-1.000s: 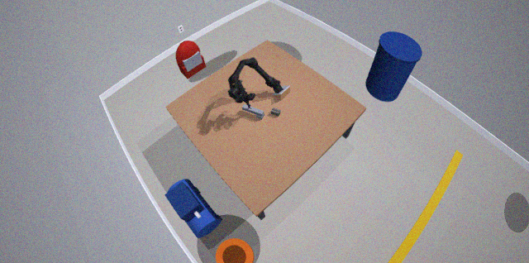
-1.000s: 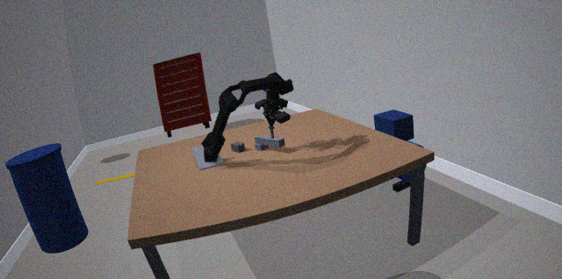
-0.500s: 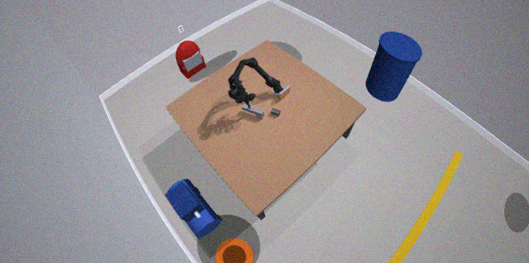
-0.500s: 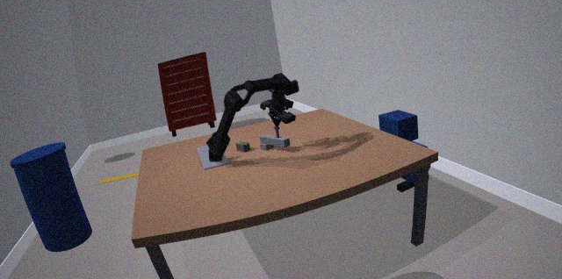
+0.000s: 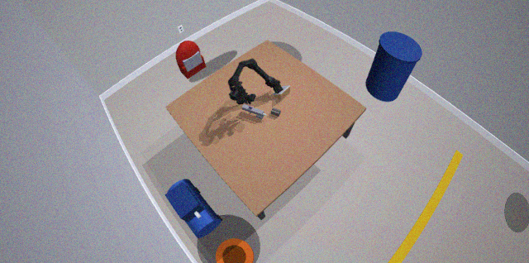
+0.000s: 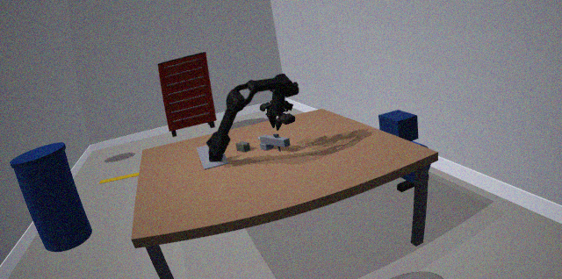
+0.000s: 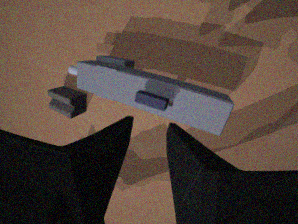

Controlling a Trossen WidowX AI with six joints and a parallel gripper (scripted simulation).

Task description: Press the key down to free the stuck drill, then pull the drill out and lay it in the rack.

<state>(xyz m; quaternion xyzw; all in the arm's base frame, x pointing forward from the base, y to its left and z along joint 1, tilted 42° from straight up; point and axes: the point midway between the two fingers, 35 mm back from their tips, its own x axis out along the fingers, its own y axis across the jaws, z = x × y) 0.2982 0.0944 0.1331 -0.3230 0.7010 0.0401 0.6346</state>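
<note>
A long pale grey bar-shaped holder [image 5: 258, 112] [image 6: 281, 141] [image 7: 195, 105] lies level, raised a little above the table. A small blue-purple key [image 7: 151, 100] sticks out of its side facing the fingers in the wrist view. A short whitish stub, perhaps the drill's end, [image 7: 73, 70] shows at the holder's left end. A small dark grooved block, apparently the rack, [image 5: 275, 112] [image 6: 242, 146] [image 7: 68, 102] stands just beyond that end. My gripper [image 6: 276, 129] [image 7: 150, 125] is partly open and empty, above the holder near the key. The rest of the drill is hidden.
A dark block [image 7: 115, 61] shows behind the holder's left part. The arm's light base plate [image 6: 205, 160] is on the wooden table [image 5: 269, 160] [image 6: 246, 200]. Blue drum [image 5: 390, 69] [image 6: 53, 200] and red cabinet [image 6: 189, 90] stand off the table.
</note>
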